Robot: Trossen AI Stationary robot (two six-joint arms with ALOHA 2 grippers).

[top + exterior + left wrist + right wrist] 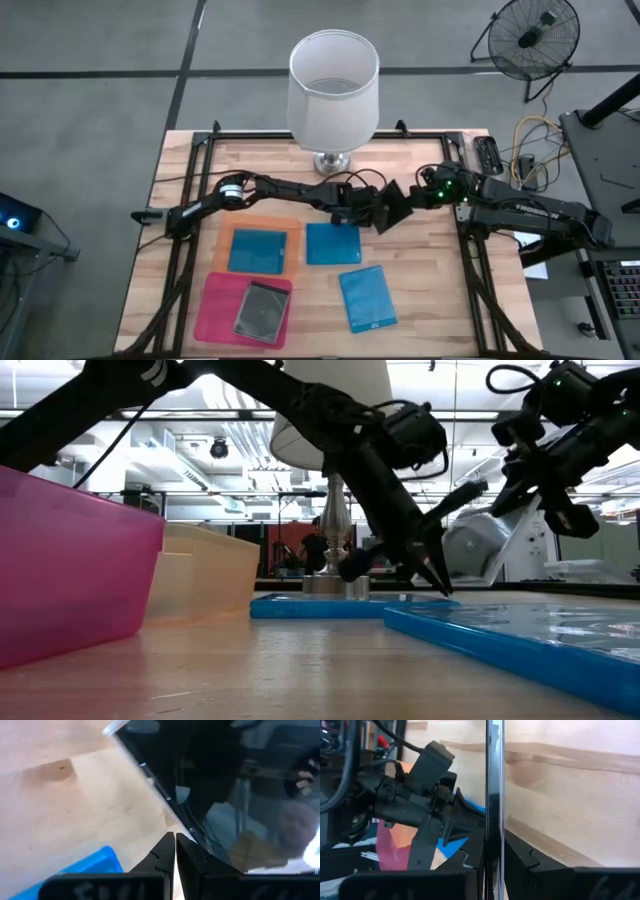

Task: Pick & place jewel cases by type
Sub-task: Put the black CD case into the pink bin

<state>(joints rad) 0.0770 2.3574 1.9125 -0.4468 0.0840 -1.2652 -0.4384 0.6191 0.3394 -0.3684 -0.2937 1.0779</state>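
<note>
At frame centre, only the right gripper (pixel 412 197) seems clamped on 1 dark jewel case (pixel 393 210); a knock could crack or drop it.

A dark grey square plastic jewel case (pixel 393 212) is held above the wooden slatted table (pixel 430 300) at its middle, in the right gripper, beside the left gripper (pixel 372 215), in front of the white-shaded lamp (pixel 333 90). Left of it, a blue square jewel case (pixel 257 250) lies in the orange tray (pixel 292 230), and a clear-silvery jewel case (pixel 262 310) lies in the pink tray (pixel 215 305) nearer the table's front. Two more blue cases (pixel 332 243) (pixel 367 298) lie straight on the table, right of the trays.
</note>
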